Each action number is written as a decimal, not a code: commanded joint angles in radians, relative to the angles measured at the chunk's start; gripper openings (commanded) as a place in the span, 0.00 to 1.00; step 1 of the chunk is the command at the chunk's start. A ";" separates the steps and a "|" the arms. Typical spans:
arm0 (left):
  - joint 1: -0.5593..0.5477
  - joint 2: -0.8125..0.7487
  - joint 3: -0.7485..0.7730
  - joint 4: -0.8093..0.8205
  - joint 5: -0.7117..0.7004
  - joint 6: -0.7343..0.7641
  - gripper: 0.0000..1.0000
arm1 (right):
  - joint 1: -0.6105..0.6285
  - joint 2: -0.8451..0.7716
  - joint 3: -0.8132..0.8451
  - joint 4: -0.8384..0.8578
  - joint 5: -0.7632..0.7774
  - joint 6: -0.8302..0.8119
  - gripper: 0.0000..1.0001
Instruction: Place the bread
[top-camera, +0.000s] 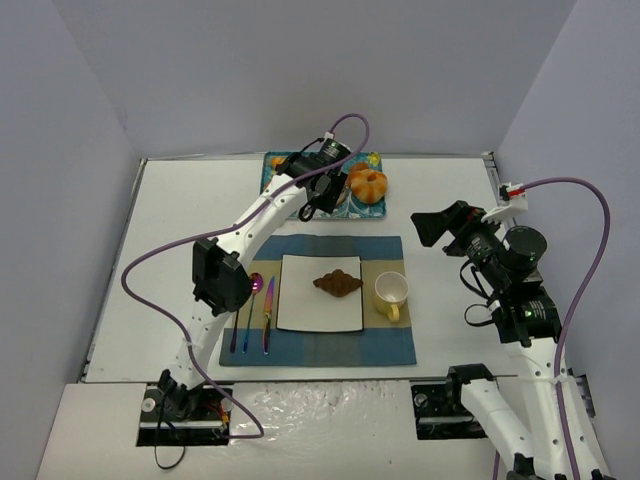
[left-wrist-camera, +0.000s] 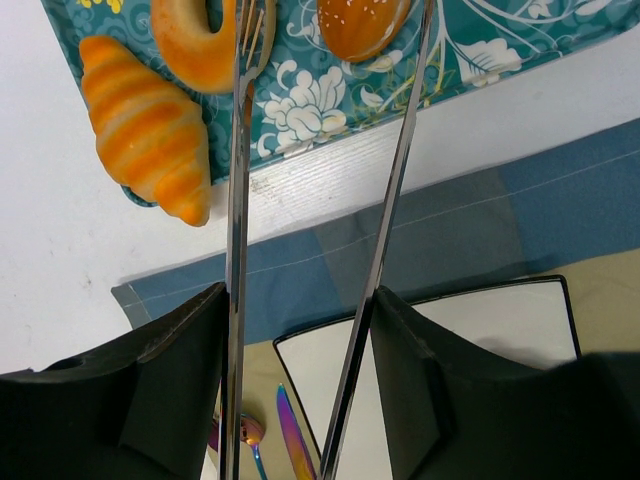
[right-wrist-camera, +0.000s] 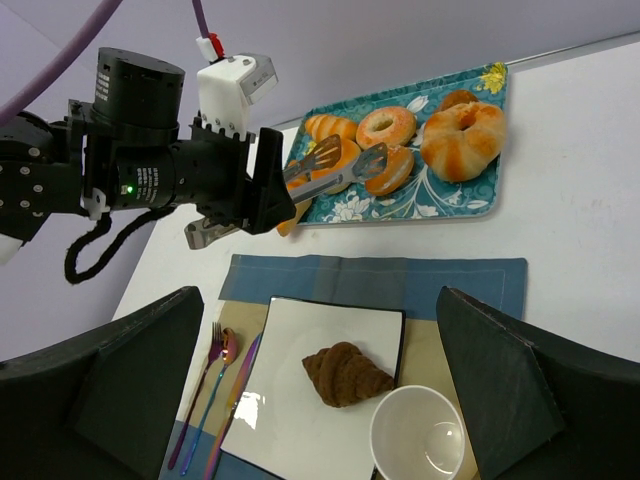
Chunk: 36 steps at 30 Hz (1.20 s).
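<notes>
My left gripper is shut on a pair of metal tongs and reaches over the teal flowered tray at the back. The tongs' arms stand apart, with their tips above a ring-shaped bread and a sesame bun. I see no bread clamped between them. A striped orange croissant lies at the tray's corner. A brown croissant rests on the white square plate. My right gripper hangs open and empty above the table's right side.
A blue and tan placemat carries the plate, a white cup to its right, and a fork, spoon and knife to its left. A large round orange loaf sits on the tray's right end. Grey walls enclose the table.
</notes>
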 joint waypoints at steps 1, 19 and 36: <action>0.029 -0.015 0.059 0.009 0.010 0.027 0.52 | 0.000 0.001 0.037 0.074 -0.012 -0.006 1.00; 0.038 0.028 0.044 0.071 0.067 0.069 0.52 | 0.000 0.001 0.034 0.045 -0.007 -0.008 1.00; 0.039 0.089 0.061 0.097 0.086 0.084 0.52 | 0.000 0.003 0.030 0.039 -0.001 -0.014 1.00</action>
